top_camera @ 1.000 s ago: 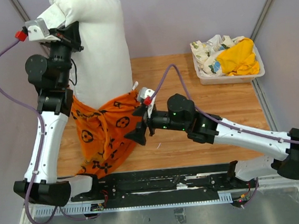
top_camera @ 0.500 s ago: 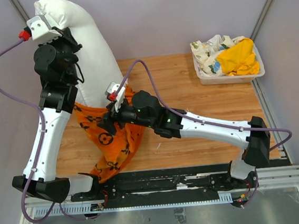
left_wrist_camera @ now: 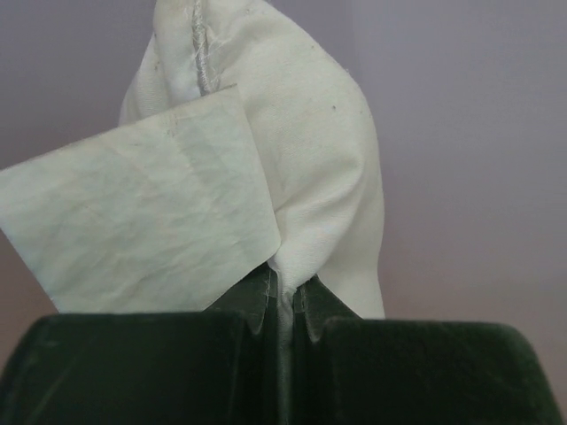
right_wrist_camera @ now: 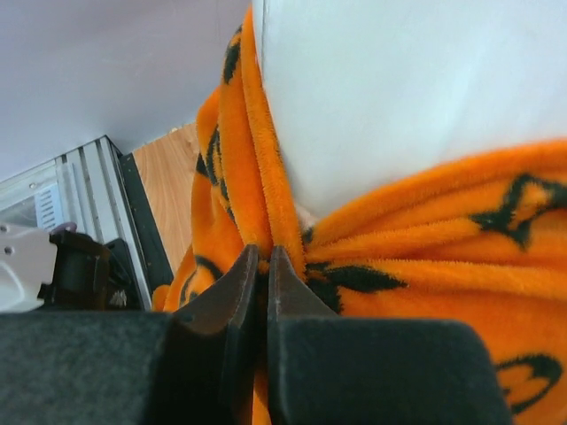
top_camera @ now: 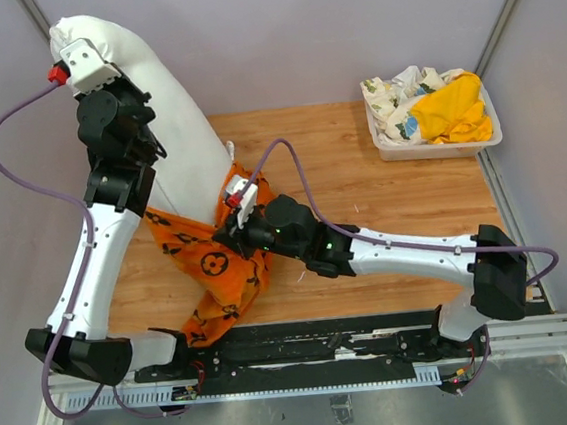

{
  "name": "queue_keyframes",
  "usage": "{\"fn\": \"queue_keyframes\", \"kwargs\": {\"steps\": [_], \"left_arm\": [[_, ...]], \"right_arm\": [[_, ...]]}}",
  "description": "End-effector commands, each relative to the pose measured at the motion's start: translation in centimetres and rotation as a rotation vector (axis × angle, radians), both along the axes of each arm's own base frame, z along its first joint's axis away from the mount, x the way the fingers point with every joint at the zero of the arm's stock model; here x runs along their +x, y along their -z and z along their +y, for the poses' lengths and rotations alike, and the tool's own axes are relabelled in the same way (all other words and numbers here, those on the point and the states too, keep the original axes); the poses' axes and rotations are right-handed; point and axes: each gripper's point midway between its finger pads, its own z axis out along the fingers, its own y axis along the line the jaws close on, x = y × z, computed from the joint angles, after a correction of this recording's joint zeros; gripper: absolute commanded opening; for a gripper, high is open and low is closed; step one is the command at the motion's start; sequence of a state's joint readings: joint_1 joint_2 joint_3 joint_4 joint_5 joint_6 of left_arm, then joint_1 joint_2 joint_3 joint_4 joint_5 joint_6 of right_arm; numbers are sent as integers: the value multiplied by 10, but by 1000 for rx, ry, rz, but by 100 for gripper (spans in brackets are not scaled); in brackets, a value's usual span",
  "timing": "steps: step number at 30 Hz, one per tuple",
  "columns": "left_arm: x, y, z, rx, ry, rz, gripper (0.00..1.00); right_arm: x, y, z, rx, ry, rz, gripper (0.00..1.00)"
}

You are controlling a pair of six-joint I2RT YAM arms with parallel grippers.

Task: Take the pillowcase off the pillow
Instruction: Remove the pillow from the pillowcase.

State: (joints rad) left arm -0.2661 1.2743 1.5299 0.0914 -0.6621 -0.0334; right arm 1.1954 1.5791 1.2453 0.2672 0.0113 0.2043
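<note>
The white pillow [top_camera: 169, 123] stands tilted over the table's left side, its top corner pinched in my left gripper [top_camera: 112, 83]. In the left wrist view that gripper [left_wrist_camera: 282, 297] is shut on the pillow [left_wrist_camera: 319, 142] beside its pale sewn-in label [left_wrist_camera: 142, 221]. The orange pillowcase [top_camera: 214, 269] with black motifs hangs bunched around the pillow's lower end and trails to the table's near edge. My right gripper [top_camera: 229, 236] is shut on a fold of it. In the right wrist view its jaws [right_wrist_camera: 263, 257] clamp an orange ridge of the pillowcase [right_wrist_camera: 425, 257] just below the bare pillow [right_wrist_camera: 399, 80].
A white bin [top_camera: 438, 145] at the back right holds a yellow cloth [top_camera: 455, 111] and a floral-print cloth [top_camera: 397, 91]. The wooden table [top_camera: 392, 187] ends in a black and metal rail [top_camera: 316, 345] at the near edge. Purple-grey walls close in behind.
My right gripper moved left onto the pillowcase and shut on a fold. The left arm swung the pillow's top further left, and the pillowcase sits lower on the pillow.
</note>
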Motion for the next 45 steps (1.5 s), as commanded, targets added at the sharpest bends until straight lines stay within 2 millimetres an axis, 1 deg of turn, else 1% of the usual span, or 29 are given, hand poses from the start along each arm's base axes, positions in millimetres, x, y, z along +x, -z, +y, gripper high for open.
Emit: {"fn": "queue_keyframes", "kwargs": {"steps": [1, 4, 5, 6, 8, 9, 11, 12, 13, 14, 15, 16, 17, 18, 19, 21, 23, 25, 27, 30, 34, 37, 39, 42, 44, 45], "left_arm": [[-13, -58, 6, -83, -17, -176, 0], [-3, -63, 1, -76, 3, -153, 0], [-1, -64, 0, -74, 2, -155, 0], [0, -64, 1, -71, -4, -155, 0], [1, -64, 2, -67, -19, -152, 0], [1, -65, 3, -66, -26, -151, 0], [1, -64, 5, -56, -41, -145, 0], [1, -64, 6, -48, -48, -142, 0], [0, -64, 7, -39, -54, -143, 0], [0, -63, 8, -27, -58, -140, 0], [1, -63, 9, -20, -67, -135, 0], [1, -62, 10, -14, -76, -131, 0], [2, -61, 11, -5, -87, -124, 0], [3, -60, 12, 5, -96, -117, 0], [5, -58, 13, 14, -111, -108, 0], [8, -54, 16, 21, -138, -83, 0], [12, -49, 17, 25, -151, -64, 0], [14, -44, 16, 26, -145, -55, 0], [15, -41, 14, 29, -133, -59, 0], [15, -35, 15, 38, -144, -56, 0], [22, -25, 14, 48, -154, -24, 0], [29, -19, 15, 43, -167, 3, 0], [28, -15, 18, 20, -191, 12, 0], [26, -14, 19, -7, -190, 7, 0], [26, -13, 18, -17, -182, 6, 0], [26, -12, 18, -20, -180, 7, 0]], "right_arm": [[-14, 62, -39, -143, 33, 107, 1], [-20, 88, -66, -192, 55, 139, 1], [-21, 93, -75, -200, 62, 148, 1], [-20, 99, -85, -211, 76, 156, 1], [-6, 107, -110, -227, 142, 176, 1], [3, 109, -123, -225, 180, 191, 1], [20, 103, -148, -173, 246, 232, 1], [28, 99, -158, -136, 272, 255, 1], [35, 90, -170, -90, 300, 268, 2], [40, 82, -178, -59, 320, 271, 15], [43, 72, -182, -41, 324, 250, 44], [42, 61, -183, -36, 311, 218, 67], [39, 51, -182, -32, 291, 196, 84], [36, 42, -181, -30, 276, 180, 95], [32, 35, -180, -30, 263, 163, 99], [26, 29, -180, -38, 253, 135, 99], [23, 36, -182, -47, 256, 143, 98], [23, 51, -185, -69, 275, 169, 99], [23, 74, -191, -110, 305, 201, 98], [21, 100, -198, -156, 334, 245, 98], [13, 128, -200, -204, 319, 295, 98], [1, 142, -193, -222, 243, 331, 98], [-9, 157, -189, -263, 197, 369, 98], [-22, 174, -181, -327, 148, 399, 99], [-29, 179, -171, -337, 113, 404, 99], [-33, 180, -165, -336, 96, 405, 96]]}}
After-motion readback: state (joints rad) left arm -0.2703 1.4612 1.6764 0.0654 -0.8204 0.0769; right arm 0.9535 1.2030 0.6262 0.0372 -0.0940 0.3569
